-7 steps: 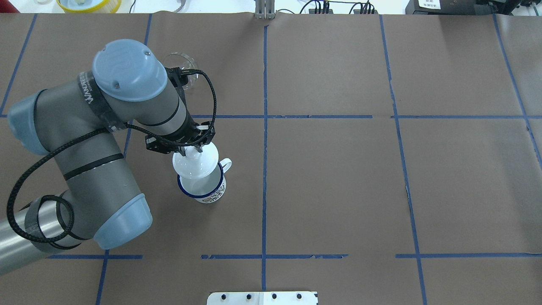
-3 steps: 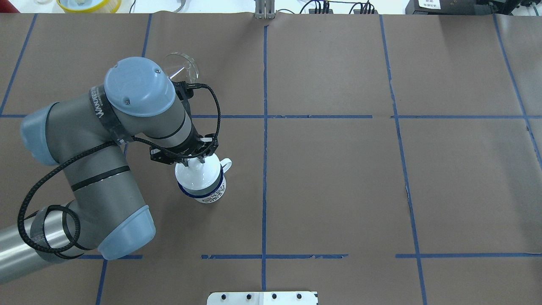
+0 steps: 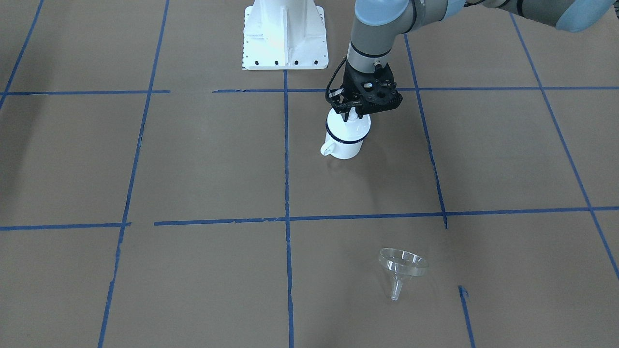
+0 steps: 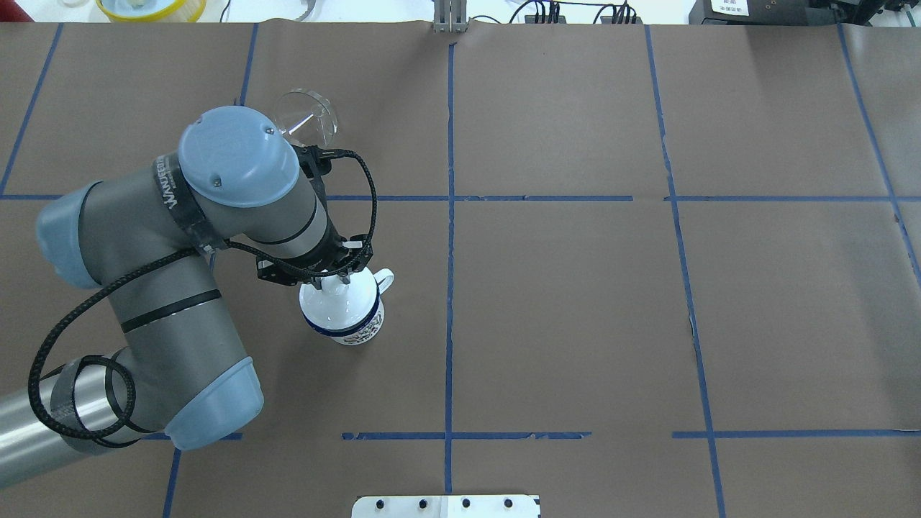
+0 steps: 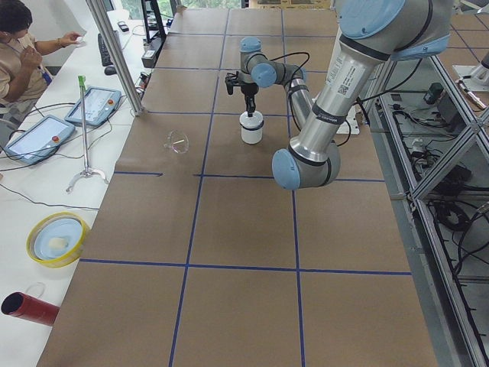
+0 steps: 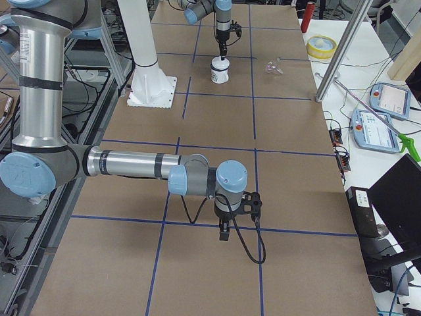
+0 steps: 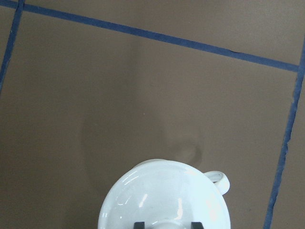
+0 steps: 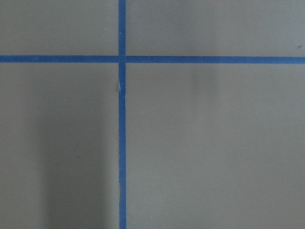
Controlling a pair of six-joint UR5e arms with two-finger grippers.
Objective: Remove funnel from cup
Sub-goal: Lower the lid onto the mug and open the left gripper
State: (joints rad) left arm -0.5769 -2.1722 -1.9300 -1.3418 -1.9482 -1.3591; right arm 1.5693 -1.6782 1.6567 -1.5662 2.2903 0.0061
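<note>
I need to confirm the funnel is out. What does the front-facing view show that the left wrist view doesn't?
Front-facing only: the funnel lying on the table, well apart from the cup. Left wrist only: the lid with its glossy top close up. Both: the lid covering the cup, with the left pincer at its knob.

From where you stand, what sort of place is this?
Most likely a robotics lab or test cell. Two grey robot arms work over a table covered in brown paper, marked into squares with blue tape, and control tablets lie on the side bench near a person.
</note>
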